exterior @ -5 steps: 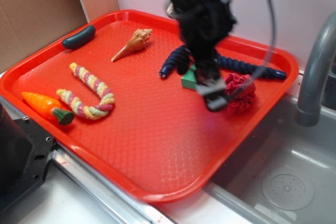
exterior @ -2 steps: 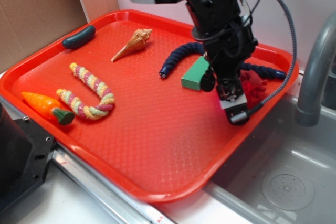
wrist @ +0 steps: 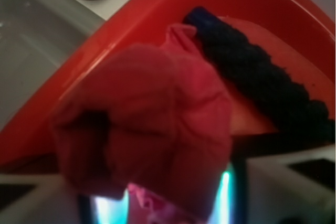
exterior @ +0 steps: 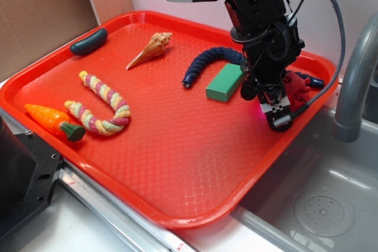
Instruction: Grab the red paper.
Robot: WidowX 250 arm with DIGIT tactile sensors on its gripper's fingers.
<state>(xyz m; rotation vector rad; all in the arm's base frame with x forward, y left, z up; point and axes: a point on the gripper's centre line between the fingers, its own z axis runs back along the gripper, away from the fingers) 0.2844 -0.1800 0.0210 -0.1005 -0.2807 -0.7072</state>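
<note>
Crumpled red paper (exterior: 295, 87) lies at the right edge of the red tray (exterior: 177, 163), mostly hidden behind the black gripper (exterior: 274, 107) in the exterior view; only a dark crimson patch shows. In the wrist view the paper (wrist: 152, 124) fills the centre, blurred and very close, with creases visible. Gripper fingers show on either side of the paper in the wrist view, but whether they are closed on it cannot be told. A dark blue braided rope (exterior: 209, 60) lies just behind the paper, its middle covered by the arm. A green block (exterior: 225, 82) sits beside the gripper. Farther left lie a seashell (exterior: 150, 48), a striped rope (exterior: 103, 104), a toy carrot (exterior: 52, 120) and a dark green pickle (exterior: 88, 41). A grey faucet (exterior: 354, 87) is cut off at the right.
</note>
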